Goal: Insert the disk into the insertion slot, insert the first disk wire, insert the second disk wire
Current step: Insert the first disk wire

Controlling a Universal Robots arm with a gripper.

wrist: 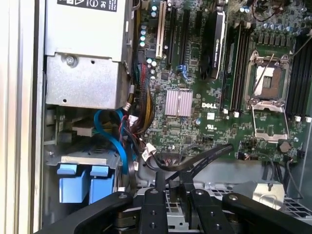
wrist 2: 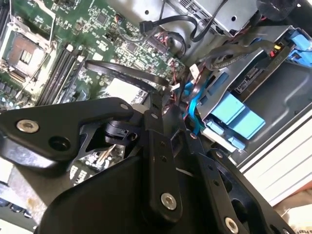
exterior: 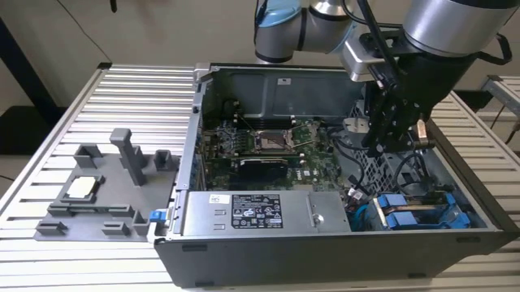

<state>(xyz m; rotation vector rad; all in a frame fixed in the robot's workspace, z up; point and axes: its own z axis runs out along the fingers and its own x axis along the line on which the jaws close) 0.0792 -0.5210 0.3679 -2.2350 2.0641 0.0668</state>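
- Disk (wrist: pixel 83 183): apparently seated in insertion slot (wrist: pixel 85 160), blue carrier tabs outward, at case corner.
- Fingers (wrist: pixel 160 190): clenched on black disk wire (wrist: pixel 204 155), beside drive cage.
- Step judged in hand: first wire insertion; calls for squaring connector to port.

1. You will find the disk (exterior: pixel 404 219) sitting inside its bay. The bright blue carrier shows two light-blue handle tabs side by side, facing outward. The drive body itself is hidden.
2. The insertion slot (wrist: pixel 83 160) is a grey sheet-metal bay in the computer case's (exterior: pixel 341 255) near corner, on the exterior view's right. The carrier fills it.
3. A thin blue cable (wrist: pixel 117 141) loops out beside the bay. A black flat cable (wrist: pixel 204 155) lies slack nearby. You cannot tell whether either is plugged into the disk.
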